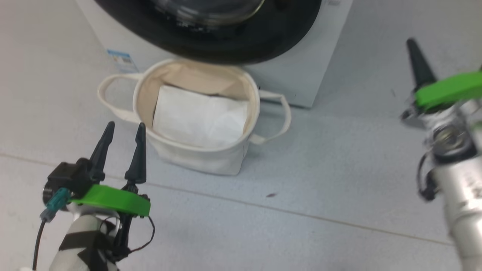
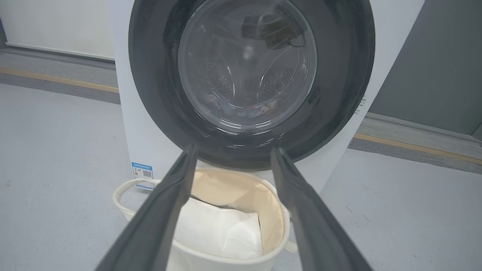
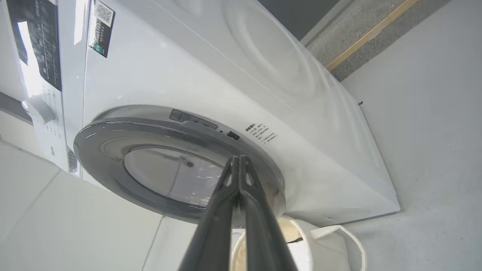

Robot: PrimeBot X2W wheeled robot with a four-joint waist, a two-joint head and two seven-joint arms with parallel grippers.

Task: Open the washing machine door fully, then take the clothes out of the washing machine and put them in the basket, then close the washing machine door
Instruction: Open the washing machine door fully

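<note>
**Counting it up: nothing of the task is finished yet**

Looking through the right wrist view, I see the washing machine door (image 2: 158,94) standing slightly off the front of the washing machine (image 3: 226,75), so I judge it ajar. The clothes (image 2: 244,109) show as a small bluish heap behind the glass, low in the drum at the centre of the left wrist view.

The basket (image 1: 196,160) stands on the floor (image 1: 339,150) just below the door, centre-left in the head view. It holds a white folded sheet (image 1: 199,116) and nothing of the load.

My left tool (image 1: 125,125) hangs at the lower left with its fingers apart and nothing between them. My right tool (image 3: 238,160) has its fingers pressed together on nothing, its tips pointing at the door's edge.

By my reckoning all three steps remain: opening the door fully, moving the clothes, closing up.
</note>
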